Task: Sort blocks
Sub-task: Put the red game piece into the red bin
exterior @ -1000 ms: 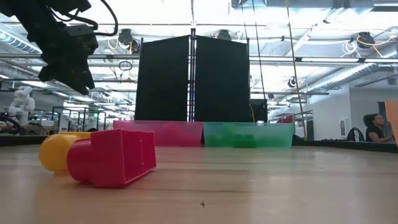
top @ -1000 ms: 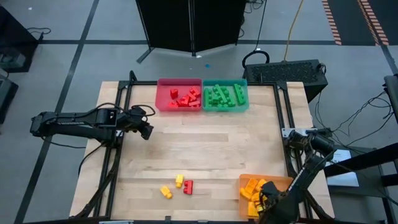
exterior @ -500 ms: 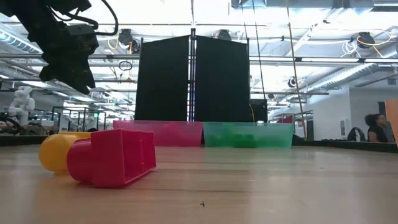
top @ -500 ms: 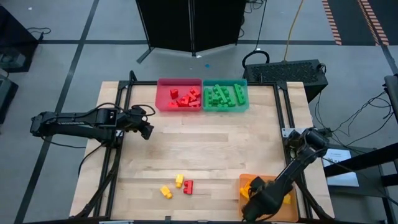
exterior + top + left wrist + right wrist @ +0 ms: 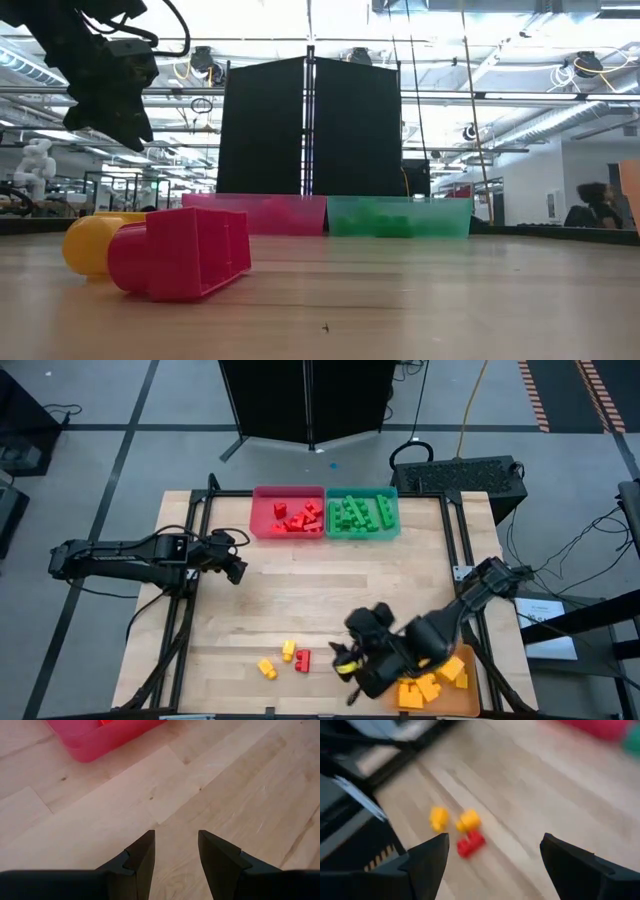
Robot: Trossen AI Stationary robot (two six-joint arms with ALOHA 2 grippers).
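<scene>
At the near edge of the wooden table (image 5: 330, 600), the right gripper (image 5: 345, 660) hangs over the boards with its two dark fingers (image 5: 427, 857) spread wide and nothing between them. It sits between the orange tray (image 5: 460, 685), which holds a heap of yellow blocks (image 5: 425, 685), and the three blocks left loose on the table. Those lie close together just beside the gripper: a red block (image 5: 302, 659), a yellow block (image 5: 288, 650) touching or nearly touching it, and a second yellow block (image 5: 266, 669) a little apart. The right wrist view shows the same three ahead of the open fingers. This looks like the reach toward the next loose block, with most of the sorting done. The next move calls for lining the open fingers over a single block and lowering so they straddle it without nudging its neighbour, which sits very close. Farther back, at the table's left side, the left gripper (image 5: 236, 569) waits above bare wood with its fingers partly open on nothing, the points showing only a narrow gap in its wrist view. At the far edge stand the red tray (image 5: 262, 520), holding red blocks (image 5: 296, 518), and the teal tray (image 5: 393, 520) against it, holding green blocks (image 5: 358, 516)
</scene>
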